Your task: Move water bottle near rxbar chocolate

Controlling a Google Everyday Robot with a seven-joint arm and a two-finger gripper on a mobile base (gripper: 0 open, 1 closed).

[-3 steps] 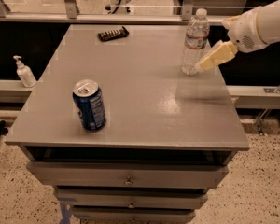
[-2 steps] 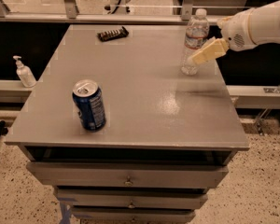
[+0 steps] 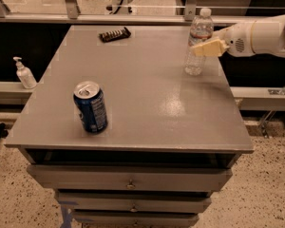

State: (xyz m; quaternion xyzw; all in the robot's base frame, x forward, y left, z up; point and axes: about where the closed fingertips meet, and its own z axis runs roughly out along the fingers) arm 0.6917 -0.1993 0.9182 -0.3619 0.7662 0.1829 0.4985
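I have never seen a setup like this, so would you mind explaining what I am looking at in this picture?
This moment is shown in one picture, from a single camera looking down at a grey table with drawers beneath. The white arm reaching in from the right belongs to a mobile robot. Its pale yellow end is the gripper, the part that grasps. It is at the water bottle, which stands near the table's far right edge; I cannot tell whether it is gripping the bottle. Also on the table are an rxbar chocolate, a flat dark bar at the far edge, left of the bottle, and a blue soda can, upright near the front left. A small white pump bottle stands on a ledge to the left, off the table.
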